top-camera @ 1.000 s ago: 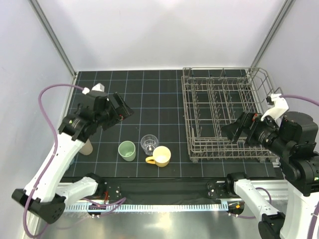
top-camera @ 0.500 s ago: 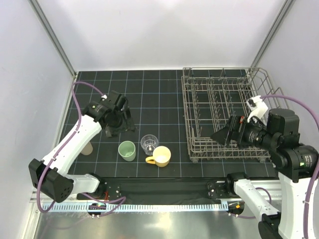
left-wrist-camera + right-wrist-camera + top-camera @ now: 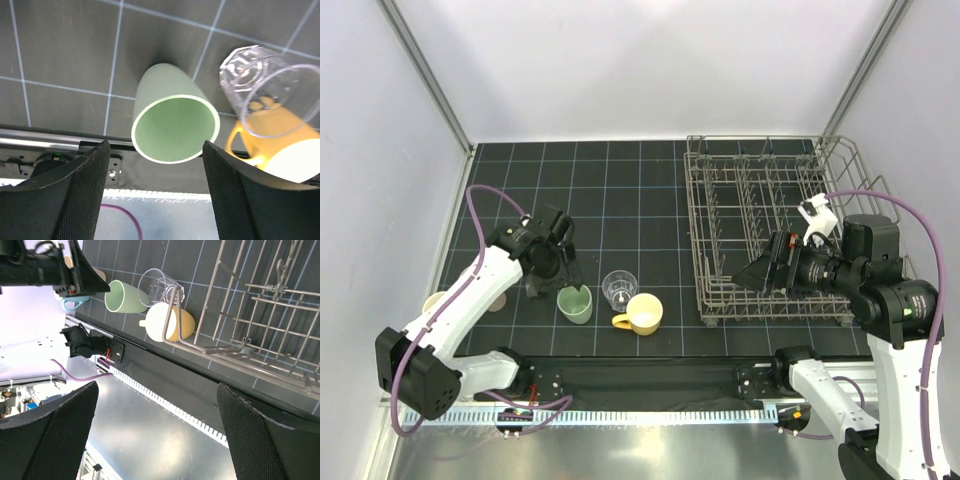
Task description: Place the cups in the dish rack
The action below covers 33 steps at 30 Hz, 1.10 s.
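Note:
The pale green cup [image 3: 575, 302] stands upright on the black mat, with the clear glass [image 3: 619, 288] and the yellow mug [image 3: 642, 313] to its right. My left gripper [image 3: 556, 270] is open and empty, just behind and above the green cup. In the left wrist view the green cup [image 3: 175, 122] lies between and beyond the open fingers [image 3: 85, 190]. The grey wire dish rack [image 3: 692, 200] stands at the right with no cups in it. My right gripper [image 3: 760, 272] is open and empty over its near left part. The right wrist view shows the light blue cup [image 3: 75, 302] and tan tumbler [image 3: 99, 274] behind my left arm.
The mat's near edge and a metal rail [image 3: 650, 412] run along the front. White walls close in the left, back and right. In the right wrist view the rack's corner wire [image 3: 176, 315] stands right next to the yellow mug [image 3: 167, 322] and the glass [image 3: 160, 286].
My left gripper has swung down and toward the front, from higher up behind the green cup to just above it. My right gripper has moved left over the rack.

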Tool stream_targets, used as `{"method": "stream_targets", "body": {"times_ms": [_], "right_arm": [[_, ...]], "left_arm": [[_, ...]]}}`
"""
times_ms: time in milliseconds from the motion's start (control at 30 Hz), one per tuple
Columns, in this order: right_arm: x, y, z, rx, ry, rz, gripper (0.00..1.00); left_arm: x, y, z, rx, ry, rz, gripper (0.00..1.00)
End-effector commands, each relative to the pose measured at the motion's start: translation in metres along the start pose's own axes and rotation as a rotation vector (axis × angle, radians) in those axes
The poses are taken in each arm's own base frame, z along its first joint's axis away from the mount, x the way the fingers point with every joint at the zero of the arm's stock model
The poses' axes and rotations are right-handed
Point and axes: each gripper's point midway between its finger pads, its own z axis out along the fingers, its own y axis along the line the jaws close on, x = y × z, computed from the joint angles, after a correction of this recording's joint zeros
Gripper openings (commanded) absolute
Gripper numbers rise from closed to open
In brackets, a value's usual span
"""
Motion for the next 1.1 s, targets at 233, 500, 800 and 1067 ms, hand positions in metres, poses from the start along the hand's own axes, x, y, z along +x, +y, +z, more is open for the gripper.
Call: {"method": "stream_targets", "body": {"times_ms": [233, 500, 800, 1067], "right_arm": [[0.008, 0.013, 0.011, -0.117, 0.069, 0.058, 1.0], [-0.006, 0.009, -0.007, -0.018, -0.015, -0.016, 1.0], [-0.013, 0.004, -0.015, 0.044, -0.047, -0.039, 1.0], [-0.02, 0.003, -0.015, 0.067, -0.045, -0.053, 1.0]], "left_arm": [[0.014, 0.012, 0.02, -0.027, 0.017, 0.004, 0.68], [0.018, 0.01, 0.031, -0.012, 0.03, -0.01, 0.56], [0.026, 0.011, 0.044, -0.033, 0.08, -0.005, 0.41], [0.031, 0.019, 0.039, -0.044, 0.07, -0.011, 0.13]]}}
